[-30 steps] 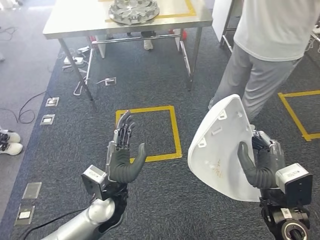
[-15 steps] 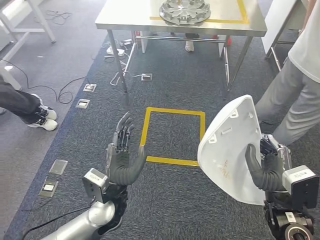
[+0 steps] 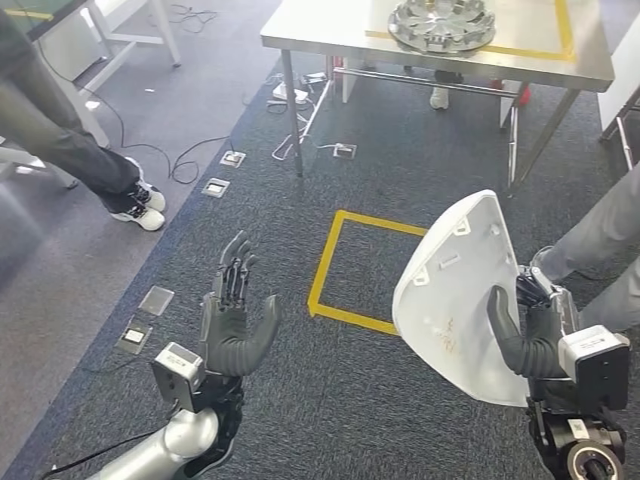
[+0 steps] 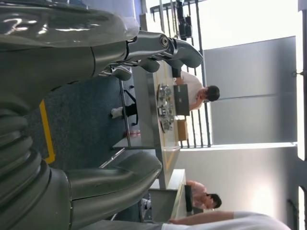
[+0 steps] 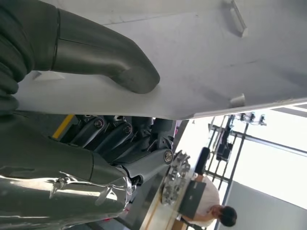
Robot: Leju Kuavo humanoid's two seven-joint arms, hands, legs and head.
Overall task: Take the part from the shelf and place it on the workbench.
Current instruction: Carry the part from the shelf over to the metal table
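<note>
The right hand point(image 3: 537, 330) grips the white part point(image 3: 460, 290) by its edge, thumb pressed on the inner face and fingers behind, holding it upright above the grey carpet point(image 3: 362, 400). The left hand point(image 3: 232, 320) is raised with fingers apart and holds nothing. Ahead stands the steel desk point(image 3: 332, 30), well apart from the part, with a silver wheel cover point(image 3: 441, 22) lying on it inside yellow tape. A yellow square point(image 3: 355, 270) marks the floor between. A person's legs point(image 3: 68, 150) are at the left.
</note>
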